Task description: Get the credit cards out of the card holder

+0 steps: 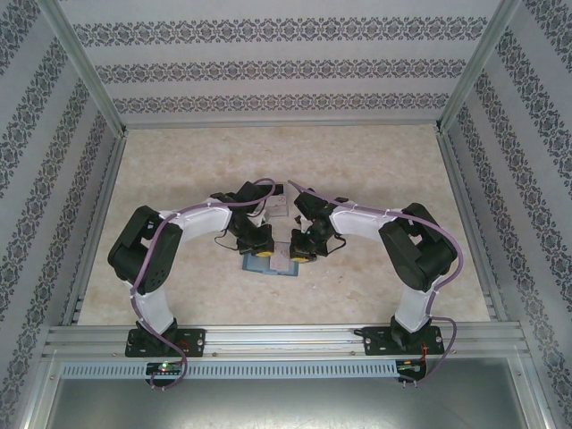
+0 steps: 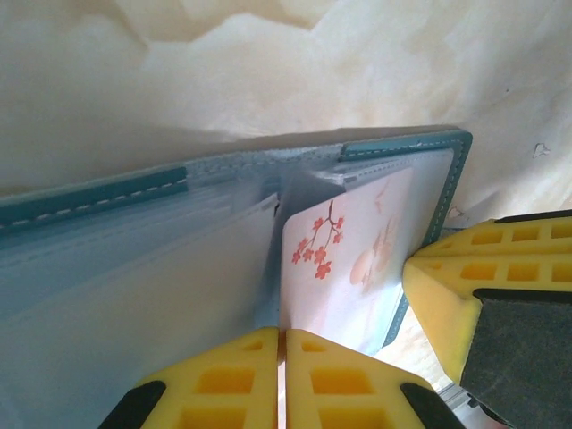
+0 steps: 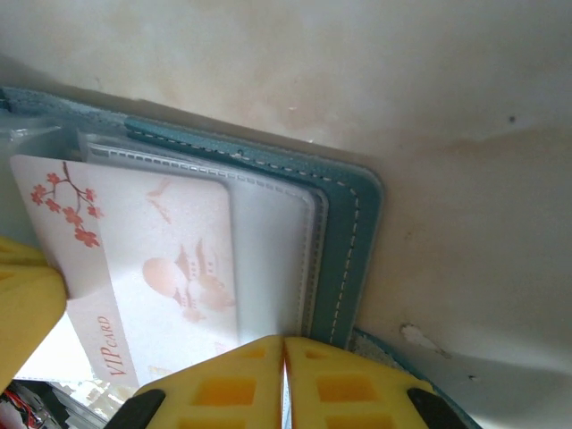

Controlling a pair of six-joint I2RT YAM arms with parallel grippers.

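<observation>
A beige marbled table (image 1: pixel 268 161) is enclosed by patterned wallpapered walls (image 1: pixel 268 67). At its centre, between the two arms, the teal card holder (image 1: pixel 268 268) is laid open. A white VIP card (image 3: pixel 161 250), printed with red blossoms, is seen lying askew over the holder's clear sleeves on the right half. The left gripper (image 2: pixel 282 375) is closed, its yellow fingers pressed together on the card's edge. The right gripper (image 3: pixel 284 380) is likewise clamped, its fingers brought together on the holder's near right edge.
</observation>
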